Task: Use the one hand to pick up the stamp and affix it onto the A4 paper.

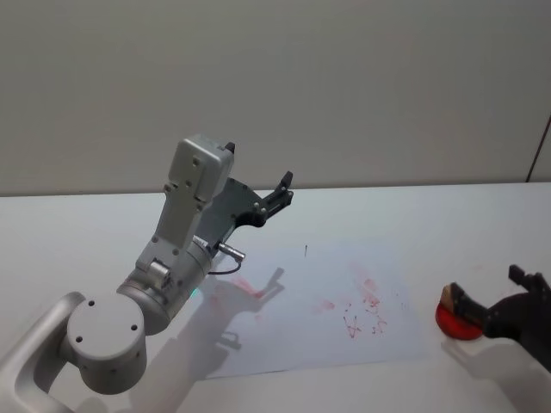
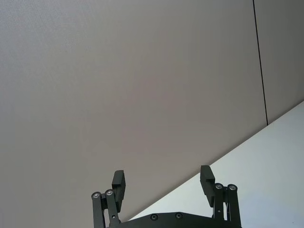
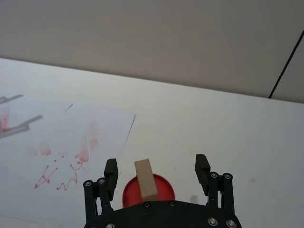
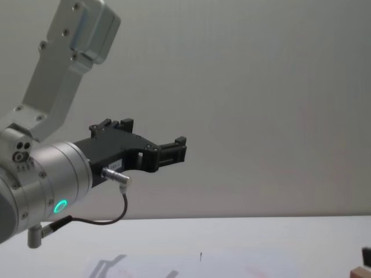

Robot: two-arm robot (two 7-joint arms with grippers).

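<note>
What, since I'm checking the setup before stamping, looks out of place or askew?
The stamp appears to lean on a red ink pad inside the open right gripper, not gripped. The paper already bears red smudges and scribbles. The left gripper hangs open above the table.

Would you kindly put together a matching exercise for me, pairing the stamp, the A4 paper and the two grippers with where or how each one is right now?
Things:
1. stamp
2. A4 paper
3. left gripper
4. right gripper

States:
a. open, raised well above the table
b. lying flat on the table, bearing red marks
c. open, low beside the red ink pad
d. standing on the red ink pad

Pairs: 1-d, 2-b, 3-a, 4-c.
</note>
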